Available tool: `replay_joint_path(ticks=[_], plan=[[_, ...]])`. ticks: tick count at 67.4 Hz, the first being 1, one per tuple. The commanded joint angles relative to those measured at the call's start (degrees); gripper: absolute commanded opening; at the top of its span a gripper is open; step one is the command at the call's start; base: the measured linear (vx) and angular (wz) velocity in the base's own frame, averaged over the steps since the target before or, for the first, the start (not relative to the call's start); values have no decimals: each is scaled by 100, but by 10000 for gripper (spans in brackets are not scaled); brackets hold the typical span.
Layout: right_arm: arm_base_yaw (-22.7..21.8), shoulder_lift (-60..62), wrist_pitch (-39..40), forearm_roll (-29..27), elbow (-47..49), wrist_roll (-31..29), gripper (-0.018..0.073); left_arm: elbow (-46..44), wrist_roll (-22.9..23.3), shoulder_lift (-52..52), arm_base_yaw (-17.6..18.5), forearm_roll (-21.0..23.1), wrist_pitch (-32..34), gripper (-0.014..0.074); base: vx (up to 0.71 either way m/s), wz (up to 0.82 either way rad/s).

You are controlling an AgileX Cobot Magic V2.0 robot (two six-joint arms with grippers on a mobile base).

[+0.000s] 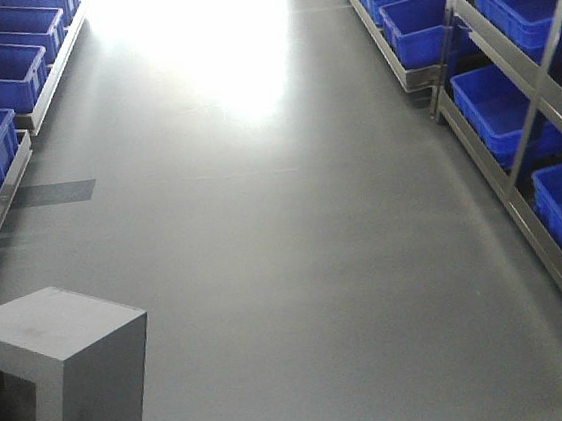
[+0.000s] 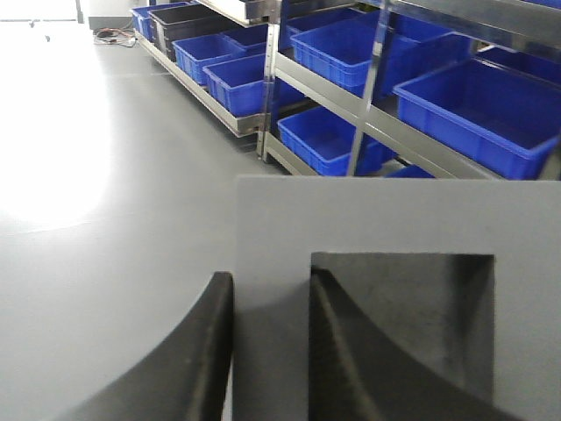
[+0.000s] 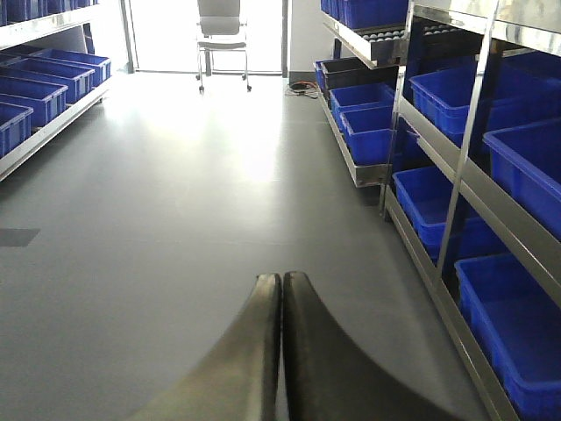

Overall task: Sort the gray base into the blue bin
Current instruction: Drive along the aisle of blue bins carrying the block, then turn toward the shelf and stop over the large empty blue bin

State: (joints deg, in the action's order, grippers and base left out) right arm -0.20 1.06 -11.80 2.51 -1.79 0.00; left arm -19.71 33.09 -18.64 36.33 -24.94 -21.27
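Since my left fingers (image 2: 203, 360) straddle one wall of the gray base (image 2: 394, 215), one finger outside it and the other inside the square window, I judge that wall to be the right place to hold: it is thin enough to pinch and flat on both sides. The block hangs in my grip above the floor (image 1: 317, 267), low at the left of the front view, well apart from the racks. It looks stiff and matte, so I expect no give and little slip; being hollowed out, it is probably lighter than its bulk suggests, though held by one wall it could swing if I move sharply. It is near enough a cube that I see no long axis. Its windowed face points back toward my left wrist camera, and its top face sits roughly level. My right fingers (image 3: 263, 351) are pressed together with nothing between them. A blue bin (image 2: 491, 114) stands on the shelves (image 2: 386, 140) ahead; which bin is meant I cannot tell.
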Motion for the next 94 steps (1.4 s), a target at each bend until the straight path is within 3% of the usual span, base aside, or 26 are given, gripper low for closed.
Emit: replay_joint_path(ticks=[1,94], plan=[[-9,42,455,49,-32,-69,-5,-184,24,-31,33,-39,545,-7,54,13],[-9,42,455,49,-32,-69,-5,-184,24,-31,33,-39,545,-7,52,4]])
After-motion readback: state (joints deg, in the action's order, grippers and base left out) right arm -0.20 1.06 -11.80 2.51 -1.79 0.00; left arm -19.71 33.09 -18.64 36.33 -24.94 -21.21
